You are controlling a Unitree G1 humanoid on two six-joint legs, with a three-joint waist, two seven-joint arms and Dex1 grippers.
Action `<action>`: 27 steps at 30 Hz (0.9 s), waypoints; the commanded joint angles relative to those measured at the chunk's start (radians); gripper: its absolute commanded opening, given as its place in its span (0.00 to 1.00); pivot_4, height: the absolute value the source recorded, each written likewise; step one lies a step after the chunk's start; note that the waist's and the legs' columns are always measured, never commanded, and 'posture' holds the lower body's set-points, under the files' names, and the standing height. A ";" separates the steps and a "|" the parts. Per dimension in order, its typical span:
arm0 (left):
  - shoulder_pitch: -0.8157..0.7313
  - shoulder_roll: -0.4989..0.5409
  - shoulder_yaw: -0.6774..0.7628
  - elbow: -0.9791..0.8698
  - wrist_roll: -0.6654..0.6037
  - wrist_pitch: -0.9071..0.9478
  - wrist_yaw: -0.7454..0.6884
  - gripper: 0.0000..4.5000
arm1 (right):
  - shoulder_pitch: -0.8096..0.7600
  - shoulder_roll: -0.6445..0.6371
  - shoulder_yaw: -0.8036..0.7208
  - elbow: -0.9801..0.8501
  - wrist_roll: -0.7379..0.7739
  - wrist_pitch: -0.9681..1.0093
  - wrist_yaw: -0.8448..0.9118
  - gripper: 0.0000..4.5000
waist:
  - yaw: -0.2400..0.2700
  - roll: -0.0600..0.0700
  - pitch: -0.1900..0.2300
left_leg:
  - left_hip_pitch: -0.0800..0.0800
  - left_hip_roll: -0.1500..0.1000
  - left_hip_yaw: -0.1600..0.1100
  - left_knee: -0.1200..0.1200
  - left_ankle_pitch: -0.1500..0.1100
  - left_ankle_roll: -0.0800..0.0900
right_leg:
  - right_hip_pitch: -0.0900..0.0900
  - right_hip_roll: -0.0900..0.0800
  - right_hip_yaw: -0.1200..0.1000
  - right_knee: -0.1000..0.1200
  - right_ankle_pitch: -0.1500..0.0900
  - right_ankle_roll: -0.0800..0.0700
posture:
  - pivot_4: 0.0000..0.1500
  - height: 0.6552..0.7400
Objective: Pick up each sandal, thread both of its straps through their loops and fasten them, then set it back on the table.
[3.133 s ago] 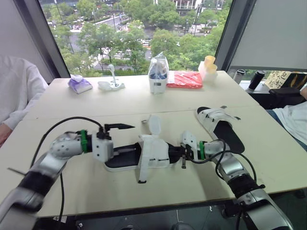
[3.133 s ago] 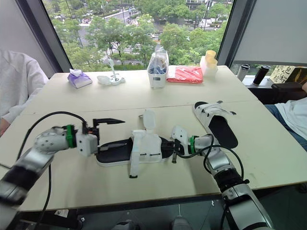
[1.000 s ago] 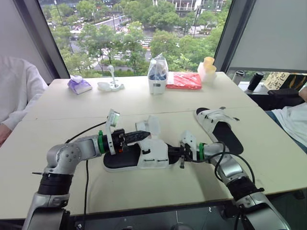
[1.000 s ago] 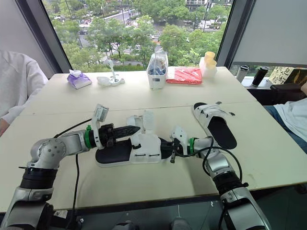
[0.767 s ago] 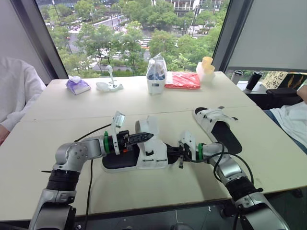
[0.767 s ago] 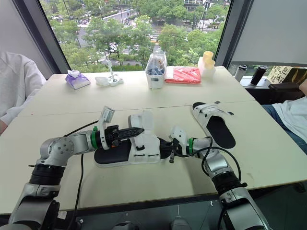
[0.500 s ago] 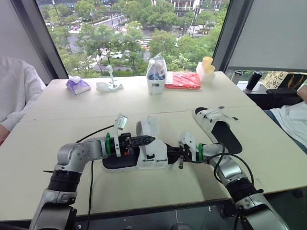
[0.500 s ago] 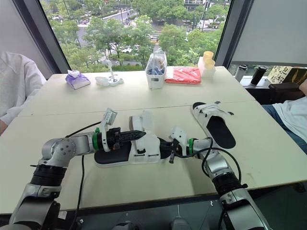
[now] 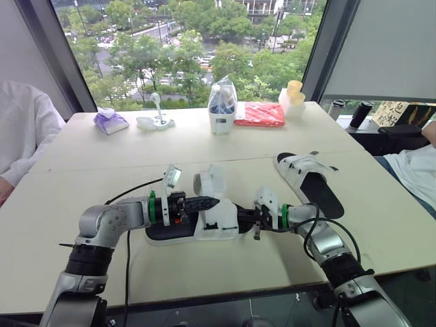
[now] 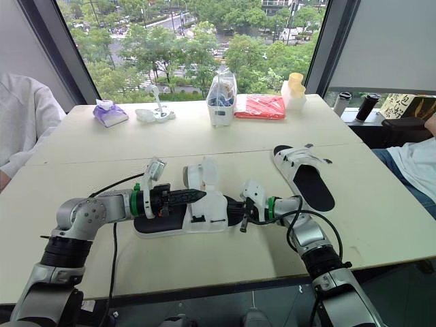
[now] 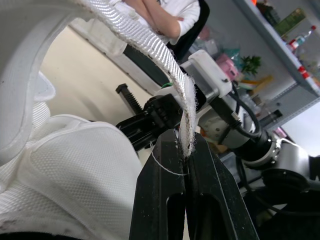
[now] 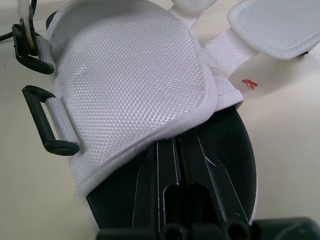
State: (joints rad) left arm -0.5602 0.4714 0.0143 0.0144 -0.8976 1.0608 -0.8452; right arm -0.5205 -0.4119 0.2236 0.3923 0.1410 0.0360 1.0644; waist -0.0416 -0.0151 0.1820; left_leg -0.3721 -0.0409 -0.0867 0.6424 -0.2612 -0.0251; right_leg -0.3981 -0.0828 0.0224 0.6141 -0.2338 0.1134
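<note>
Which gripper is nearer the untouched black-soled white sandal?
Right. The right gripper holds the worked sandal left of the untouched sandal; the left gripper pinches its woven strap farther left.

Bright daylight from the window; soft shadows on the table.

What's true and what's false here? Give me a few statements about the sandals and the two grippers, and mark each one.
1. The left gripper pinches a white strap of the near sandal. True.
2. The right gripper holds the second sandal. False: that one lies untouched on the table; the right gripper clamps the near sandal's front end.
3. A strap runs through the black loop. False: the loop is empty.
4. A red packet lies at the table's far side. True.
</note>
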 commanded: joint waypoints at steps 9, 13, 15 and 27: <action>0.008 0.040 -0.039 -0.012 0.098 -0.073 -0.083 0.00 | 0.047 -0.001 0.046 0.055 -0.058 0.046 -0.014 0.00 | 0.000 0.000 0.000 | 0.000 0.000 0.000 0.000 0.000 0.000 | 0.000 0.000 0.000 0.000 0.000 0.000 | 1.00 1.00; 0.004 0.045 -0.040 0.013 0.119 -0.094 -0.112 0.00 | 0.048 -0.001 0.047 0.054 -0.058 0.046 -0.014 0.00 | 0.000 0.000 0.000 | 0.000 0.000 0.000 0.000 0.000 0.000 | 0.000 0.000 0.000 0.000 0.000 0.000 | 1.00 1.00; 0.003 0.053 -0.050 0.020 0.141 -0.115 -0.135 0.00 | 0.046 0.000 0.047 0.057 -0.058 0.045 -0.015 0.00 | -0.001 0.000 0.000 | 0.000 0.000 0.000 -0.001 0.000 0.000 | -0.001 0.000 0.000 0.000 0.000 0.000 | 1.00 1.00; 0.018 0.079 -0.115 0.019 0.212 -0.178 -0.245 0.00 | 0.047 0.005 0.046 0.057 -0.057 0.048 -0.019 0.00 | -0.002 0.000 0.000 | 0.000 0.001 0.001 -0.002 0.000 0.000 | -0.001 0.000 0.000 -0.001 0.000 0.000 | 1.00 1.00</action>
State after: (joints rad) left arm -0.5529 0.5325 -0.0958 0.0436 -0.7041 0.8921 -1.0737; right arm -0.5178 -0.4077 0.2245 0.3870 0.1411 0.0363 1.0603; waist -0.0432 -0.0151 0.1820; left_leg -0.3720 -0.0404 -0.0861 0.6397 -0.2613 -0.0252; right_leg -0.3994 -0.0829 0.0227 0.6132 -0.2340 0.1131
